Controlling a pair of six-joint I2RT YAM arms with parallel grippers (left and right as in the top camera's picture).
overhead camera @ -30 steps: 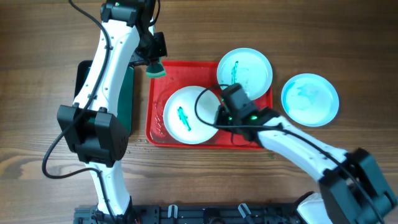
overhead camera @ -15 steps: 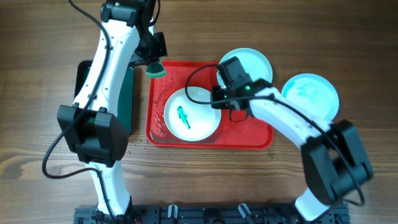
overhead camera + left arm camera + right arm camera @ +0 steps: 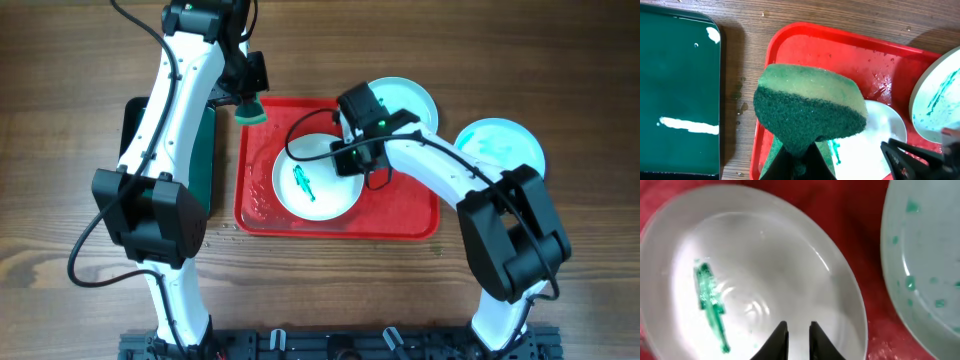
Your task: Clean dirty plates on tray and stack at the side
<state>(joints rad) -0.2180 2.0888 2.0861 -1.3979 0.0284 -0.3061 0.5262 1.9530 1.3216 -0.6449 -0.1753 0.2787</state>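
The white plate (image 3: 325, 195) lies flat, face up, at the middle of the tray (image 3: 400, 215). It is round with no long axis; its green smear (image 3: 303, 182) runs 11 to 5 o'clock.

Judged barely begun: smear intact, second plate (image 3: 415, 100) at 1 o'clock flecked, nothing stacked.

The left hand (image 3: 250, 100) clamps a sponge (image 3: 251, 111) at 10 o'clock. The right hand (image 3: 798, 325) has its fingers nearly together over the white plate; grip cannot be told.

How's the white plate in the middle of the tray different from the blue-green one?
The white plate lies inside the red tray; the turquoise plate sits on the wooden table. The white plate has one narrow green streak; the turquoise plate has fainter, spread-out patches. Both are round and dirty.
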